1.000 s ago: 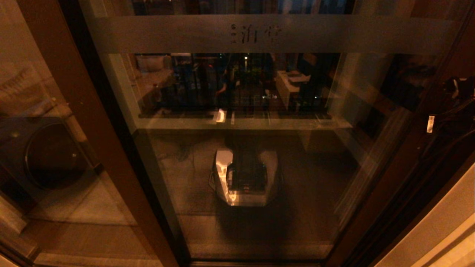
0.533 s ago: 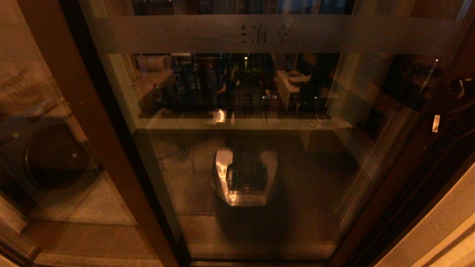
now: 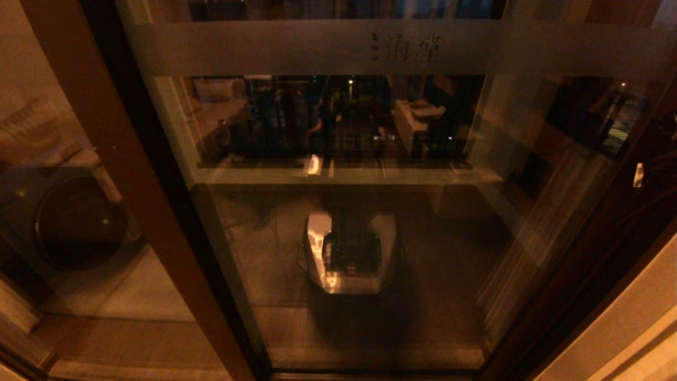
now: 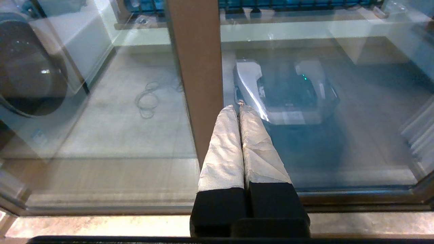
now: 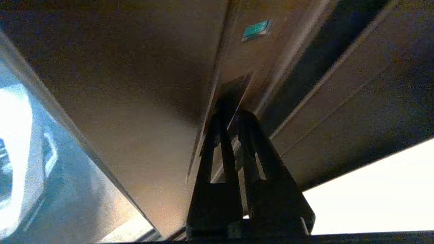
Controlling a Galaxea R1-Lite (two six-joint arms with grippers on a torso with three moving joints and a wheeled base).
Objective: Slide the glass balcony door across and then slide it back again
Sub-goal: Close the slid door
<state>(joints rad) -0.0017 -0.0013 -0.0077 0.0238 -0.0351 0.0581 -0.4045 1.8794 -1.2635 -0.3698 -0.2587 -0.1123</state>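
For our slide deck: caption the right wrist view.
Right gripper with fingertips at the handle slot of the glass balcony door.

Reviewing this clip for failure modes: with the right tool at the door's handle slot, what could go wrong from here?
1. The right tool has only its narrow tips in the slim handle slot of the glass balcony door; they could slip out mid-slide.
2. In the head view that door edge is dark, so a slip may go unnoticed.
3. The left tool sits shut close to the brown frame post; whether they touch is unclear.
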